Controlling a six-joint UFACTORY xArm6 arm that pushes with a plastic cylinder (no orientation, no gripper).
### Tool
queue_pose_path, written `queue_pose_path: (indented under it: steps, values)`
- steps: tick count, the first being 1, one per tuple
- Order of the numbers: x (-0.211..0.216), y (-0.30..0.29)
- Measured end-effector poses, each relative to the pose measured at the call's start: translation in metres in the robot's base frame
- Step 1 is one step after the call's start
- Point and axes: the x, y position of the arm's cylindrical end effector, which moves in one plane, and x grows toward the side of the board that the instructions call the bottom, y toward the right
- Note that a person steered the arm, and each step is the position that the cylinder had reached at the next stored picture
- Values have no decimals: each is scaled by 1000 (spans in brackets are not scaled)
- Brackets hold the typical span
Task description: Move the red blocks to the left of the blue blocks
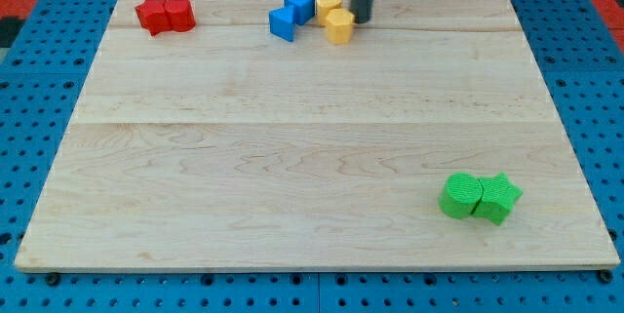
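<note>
Two red blocks (165, 15) sit touching at the table's (292, 157) top-left corner, well apart from the two blue blocks (292, 14) near top centre. So reds are already on the view's left of the blues; task looks done or nearly so, as I judge it.

Two yellow blocks (333, 18) touch the blues on their right. My tip (362, 20) is just beside the yellows on their right, prob. touching the lower one. Tool is a bare rod w/ nothing to open or pinch.

Two green blocks (480, 197) sit bottom-right, clear of it all.

Pushing left from here would shove yellows into blues, toward reds; risky.
</note>
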Motion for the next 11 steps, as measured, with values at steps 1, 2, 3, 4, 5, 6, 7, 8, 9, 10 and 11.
queue_pose_path:
  steps: [1, 2, 3, 4, 5, 6, 7, 8, 9, 10, 11]
  values:
    - [24, 26]
    - [59, 48]
    - [68, 15]
    - [41, -4]
    - [42, -21]
    - [94, -43]
    - [70, -154]
    - [50, -279]
    - [39, -333]
    - [9, -320]
    - [5, -256]
